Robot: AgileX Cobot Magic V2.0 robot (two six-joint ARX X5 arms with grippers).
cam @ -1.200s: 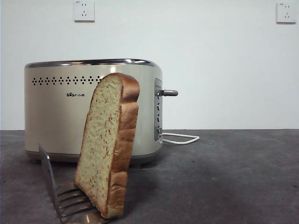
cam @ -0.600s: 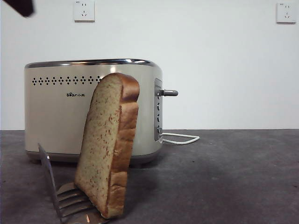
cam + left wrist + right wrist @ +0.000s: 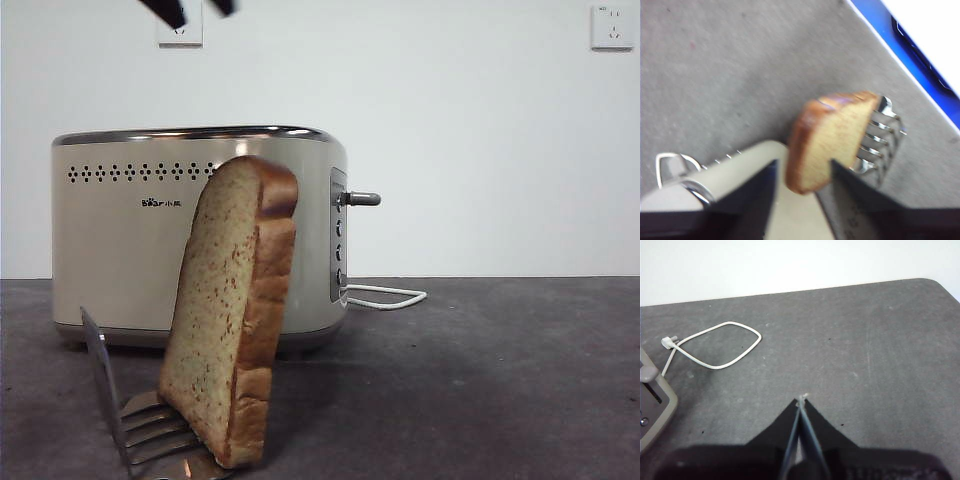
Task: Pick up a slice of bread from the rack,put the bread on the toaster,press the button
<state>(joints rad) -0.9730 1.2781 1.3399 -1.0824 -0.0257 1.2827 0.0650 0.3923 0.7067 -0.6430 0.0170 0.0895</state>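
Note:
The slice of bread [image 3: 232,312] stands leaning in the steel rack [image 3: 130,425] in front of the cream toaster [image 3: 130,235]. My left gripper [image 3: 198,8] is open and empty, high above the toaster and bread, its two black tips at the top edge of the front view. In the left wrist view the left gripper [image 3: 803,167] hangs over the bread [image 3: 827,142], the rack [image 3: 880,137] and the toaster [image 3: 740,170]. My right gripper [image 3: 801,402] is shut and empty over bare table to the right of the toaster [image 3: 652,400].
The toaster's grey side panel with its lever [image 3: 360,199] faces right. A white power cord [image 3: 385,296] loops on the dark table beside it, also seen in the right wrist view [image 3: 720,347]. Two wall sockets [image 3: 612,27] are on the back wall.
The left gripper's black tips have moved right along the top of the front view, from the top left corner to above the toaster. Bread, rack and toaster have not moved.

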